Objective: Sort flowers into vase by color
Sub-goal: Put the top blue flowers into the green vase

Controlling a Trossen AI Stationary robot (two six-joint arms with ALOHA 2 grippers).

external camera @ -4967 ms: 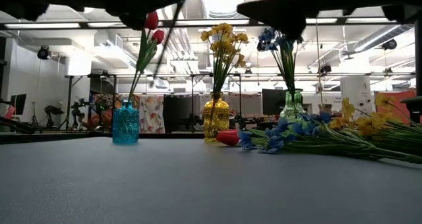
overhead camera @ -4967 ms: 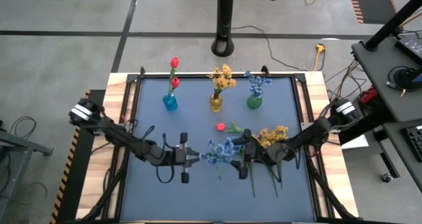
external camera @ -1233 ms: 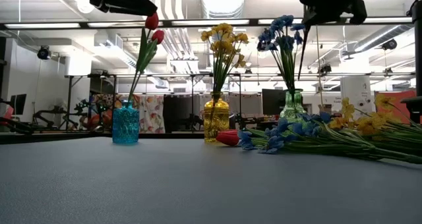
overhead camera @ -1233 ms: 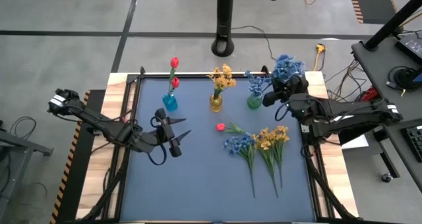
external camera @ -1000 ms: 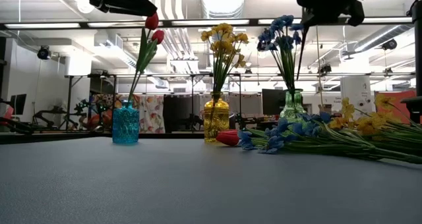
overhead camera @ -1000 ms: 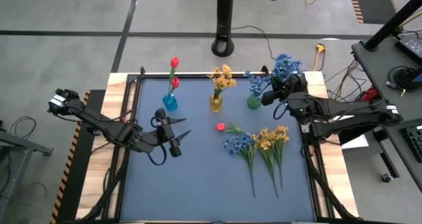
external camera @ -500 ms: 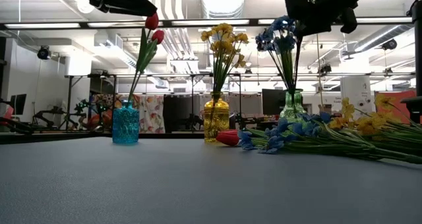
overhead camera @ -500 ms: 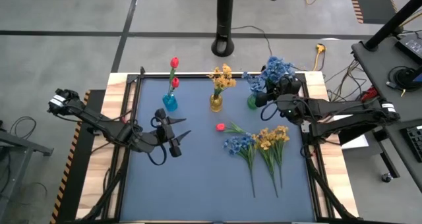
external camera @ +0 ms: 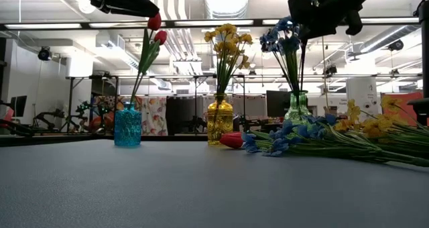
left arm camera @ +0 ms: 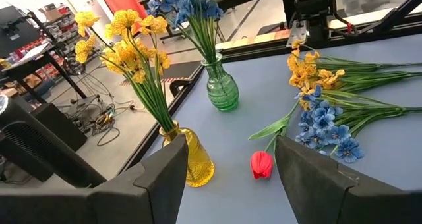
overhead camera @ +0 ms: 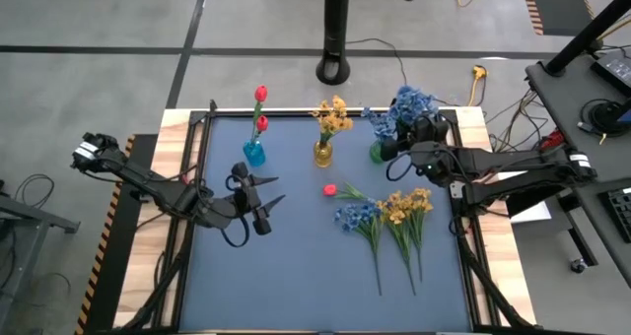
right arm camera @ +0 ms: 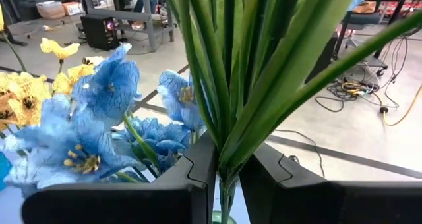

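Note:
My right gripper [overhead camera: 394,143] is shut on a blue flower sprig [overhead camera: 409,103], held upright over the green vase [external camera: 297,108] at the table's far right. That vase holds another blue sprig [right arm camera: 105,118]. The held stem [external camera: 303,57] runs down toward the vase's neck; whether its end is inside, I cannot tell. My left gripper [overhead camera: 261,202] hovers open over the table's left middle, touching nothing. A red tulip [overhead camera: 330,189], a blue sprig [overhead camera: 357,217] and yellow sprigs [overhead camera: 409,205] lie flat on the mat. My right gripper pinches the sprig's bundle of green stem and leaves [right arm camera: 227,159] between its two fingers [right arm camera: 191,184], below the blossoms. The fingers come in about level from the table's right and lie across the stem. The sprig stands upright, clear of the table, blossoms above the fingers and stem hanging below.
A blue vase [overhead camera: 254,153] with red tulips and a yellow vase [overhead camera: 323,153] with yellow flowers stand in a row with the green one along the far edge. A black frame [overhead camera: 197,177] borders the mat. Bare mat [overhead camera: 296,266] lies toward the near edge.
My right gripper has carried the blue sprig up and toward the table's far edge, bringing it over the green vase. The sprig stays upright, and its stem now hangs in line with the vase's neck.

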